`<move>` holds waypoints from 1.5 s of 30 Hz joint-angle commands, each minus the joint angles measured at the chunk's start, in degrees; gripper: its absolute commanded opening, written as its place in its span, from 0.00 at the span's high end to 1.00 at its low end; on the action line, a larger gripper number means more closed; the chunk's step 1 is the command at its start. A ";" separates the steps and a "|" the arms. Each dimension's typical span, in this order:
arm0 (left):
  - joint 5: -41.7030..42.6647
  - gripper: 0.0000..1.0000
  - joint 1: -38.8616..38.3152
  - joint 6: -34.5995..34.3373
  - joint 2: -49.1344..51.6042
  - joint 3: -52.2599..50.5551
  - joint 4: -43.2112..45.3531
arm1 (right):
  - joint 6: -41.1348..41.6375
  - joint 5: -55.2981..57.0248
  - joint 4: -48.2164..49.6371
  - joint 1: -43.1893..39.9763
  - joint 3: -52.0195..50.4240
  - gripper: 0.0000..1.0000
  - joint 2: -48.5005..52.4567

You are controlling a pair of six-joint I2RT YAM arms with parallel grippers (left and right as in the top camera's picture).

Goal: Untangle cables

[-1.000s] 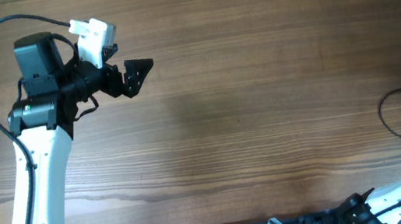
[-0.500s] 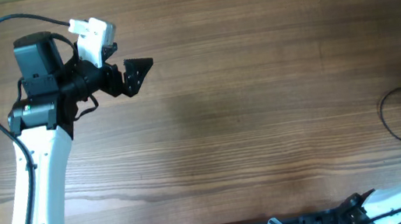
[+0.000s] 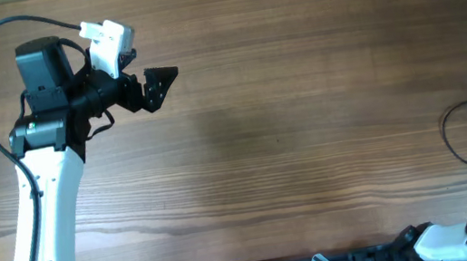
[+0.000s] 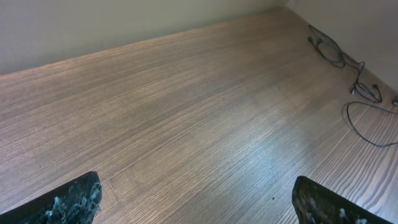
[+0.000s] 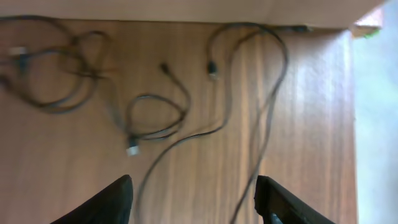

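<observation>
- Left gripper (image 4: 198, 205) is held wide open and empty, at the left of the table (image 3: 302, 93); the cables (image 3: 443, 130) are looped at its far right edge, well apart.
- Right gripper (image 5: 196, 202) is parted with nothing gripped; the cables lie beyond it, untouched, and one plug tip (image 5: 132, 150) is possibly white (view blurred).

Thin black cables (image 5: 186, 115) under my right gripper (image 5: 198, 200)
I saw the cables lying in loose loops on the wood table (image 5: 311, 137), one pale plug (image 5: 132, 150) among them. My gripper's fingers (image 5: 115, 202) stood wide apart, holding nothing.
</observation>
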 commanded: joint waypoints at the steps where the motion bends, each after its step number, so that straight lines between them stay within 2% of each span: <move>1: -0.35 0.00 -0.20 -0.31 0.44 0.83 0.09 | -0.02 -0.66 -0.07 5.68 1.55 0.32 -5.75; 8: -0.35 0.00 -0.20 -0.33 0.44 0.83 -0.28 | -1.95 1.51 -0.59 16.83 1.55 0.28 -10.36; 22: -0.35 0.00 -0.20 -0.33 0.42 0.83 -0.22 | -4.94 1.70 -2.86 35.71 1.55 0.26 -11.13; 28: -0.39 0.00 -0.20 -0.85 0.15 0.83 -0.20 | -7.74 1.90 -2.73 44.48 1.55 0.19 -11.13; 33: -3.56 0.00 -0.22 -3.50 -0.68 0.83 0.00 | -11.87 1.68 -2.45 50.90 1.55 0.14 -11.13; 41: -10.54 0.00 -0.22 -6.43 -5.33 0.83 -0.04 | -13.70 -0.04 0.63 58.73 1.55 0.08 -11.08; 43: -12.20 0.00 -0.22 -7.54 -6.84 0.83 -0.11 | -15.04 -0.02 1.99 60.94 1.55 0.01 -11.08; 45: -13.86 0.00 -0.22 -8.33 -8.02 0.83 -0.09 | -14.99 -0.02 2.54 62.12 1.55 0.00 -11.02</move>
